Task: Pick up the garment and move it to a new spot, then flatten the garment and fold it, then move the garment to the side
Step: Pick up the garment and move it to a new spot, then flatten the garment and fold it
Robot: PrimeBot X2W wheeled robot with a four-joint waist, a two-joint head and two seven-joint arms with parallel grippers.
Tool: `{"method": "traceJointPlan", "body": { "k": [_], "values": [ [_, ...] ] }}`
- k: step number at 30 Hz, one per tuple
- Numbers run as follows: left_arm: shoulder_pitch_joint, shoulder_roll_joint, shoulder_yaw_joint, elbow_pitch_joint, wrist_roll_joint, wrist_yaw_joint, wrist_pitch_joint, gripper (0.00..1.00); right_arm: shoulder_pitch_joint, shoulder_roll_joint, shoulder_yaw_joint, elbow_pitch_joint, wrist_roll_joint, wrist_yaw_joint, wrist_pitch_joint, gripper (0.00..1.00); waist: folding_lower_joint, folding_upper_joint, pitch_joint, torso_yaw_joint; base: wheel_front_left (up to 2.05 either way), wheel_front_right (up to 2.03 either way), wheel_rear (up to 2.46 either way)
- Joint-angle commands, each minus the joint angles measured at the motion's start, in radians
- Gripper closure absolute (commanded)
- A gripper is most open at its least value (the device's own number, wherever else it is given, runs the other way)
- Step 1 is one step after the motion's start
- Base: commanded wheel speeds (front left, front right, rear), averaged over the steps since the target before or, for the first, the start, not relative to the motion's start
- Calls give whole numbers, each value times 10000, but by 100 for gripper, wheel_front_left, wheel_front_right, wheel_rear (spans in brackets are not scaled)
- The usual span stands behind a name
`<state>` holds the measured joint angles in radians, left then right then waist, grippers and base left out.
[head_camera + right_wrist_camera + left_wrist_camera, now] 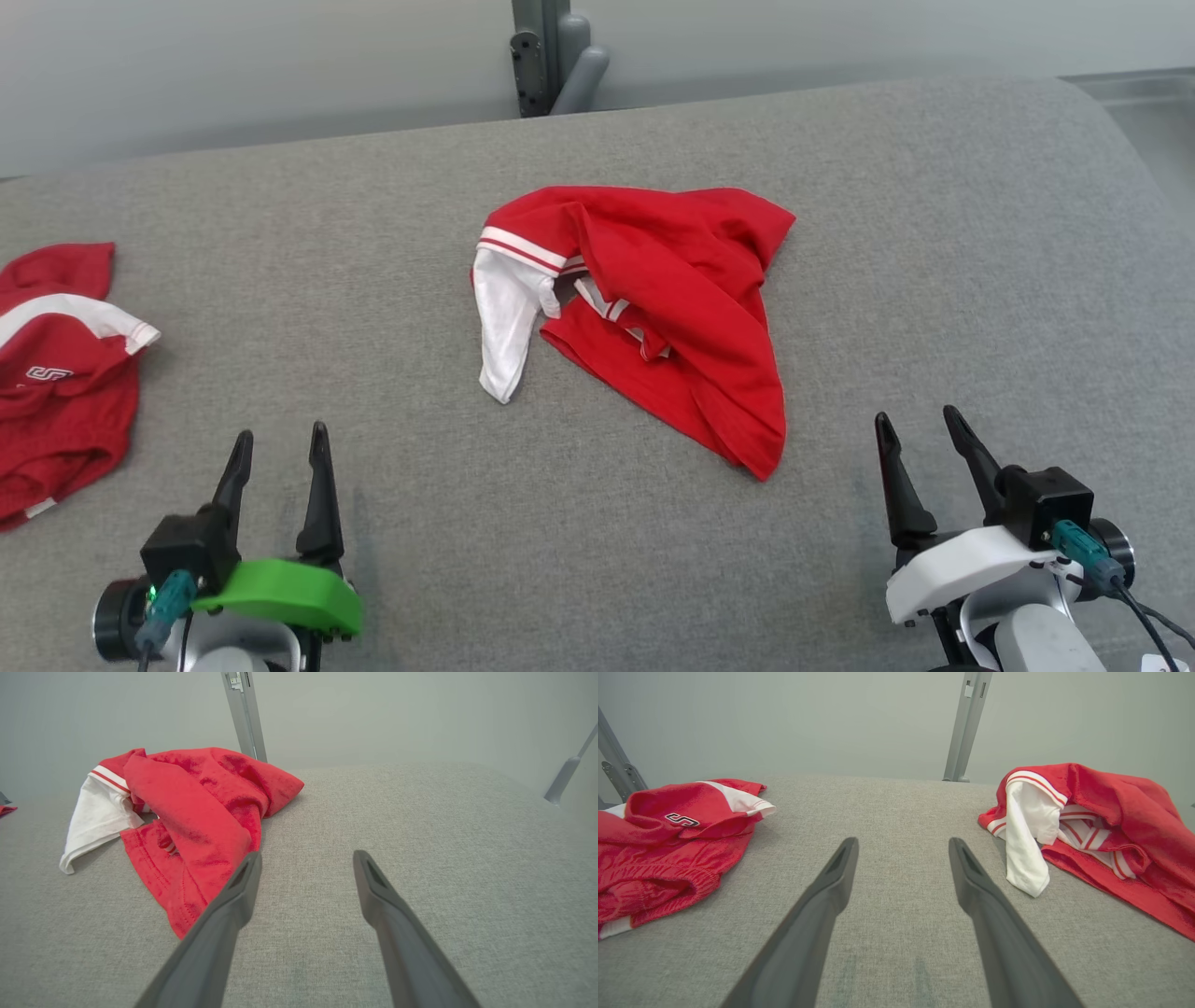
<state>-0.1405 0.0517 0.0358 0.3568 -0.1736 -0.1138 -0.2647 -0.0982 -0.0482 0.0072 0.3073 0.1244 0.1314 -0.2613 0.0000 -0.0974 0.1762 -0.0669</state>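
Observation:
A red garment (691, 299) with a white sleeve and striped trim lies crumpled in the middle of the grey cushioned surface (373, 233). The left wrist view has the garment (1101, 826) at its right, and the right wrist view has the garment (196, 812) at its left. My left gripper (280, 443) stands open near the front left, well short of the garment, with nothing between its fingers. My right gripper (920, 427) is open at the front right, just right of the garment's lower corner, also holding nothing.
A second red garment (56, 373) with white trim and a logo lies bunched at the left edge of the surface; it is the heap (668, 844) left of my left gripper's fingers. A grey metal post (551, 56) stands behind the far edge, against a pale wall.

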Motion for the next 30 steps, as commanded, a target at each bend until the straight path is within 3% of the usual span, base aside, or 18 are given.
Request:
{"method": "traceJointPlan", "body": {
  "k": [1,11,21,30],
  "values": [
    [348,-3,29,-135,13,56,7,0,177,-30,-24,-9,15,-14,-17,0,0,-1,-462,458,0,0,0],
    [1710,-5,-519,-834,-167,382,6,0,361,-23,49,-70,30,-14,-17,0,0,-1,-671,817,0,0,0],
    [1494,-5,-892,-1148,-361,615,7,0,98,-32,306,-157,-90,-14,-17,0,0,-1,-307,1037,0,0,0],
    [984,-3,-1593,-1185,-629,607,8,0,-1163,-382,1546,208,17,-14,-17,0,0,-1,468,2355,0,0,0]
  ]
}}
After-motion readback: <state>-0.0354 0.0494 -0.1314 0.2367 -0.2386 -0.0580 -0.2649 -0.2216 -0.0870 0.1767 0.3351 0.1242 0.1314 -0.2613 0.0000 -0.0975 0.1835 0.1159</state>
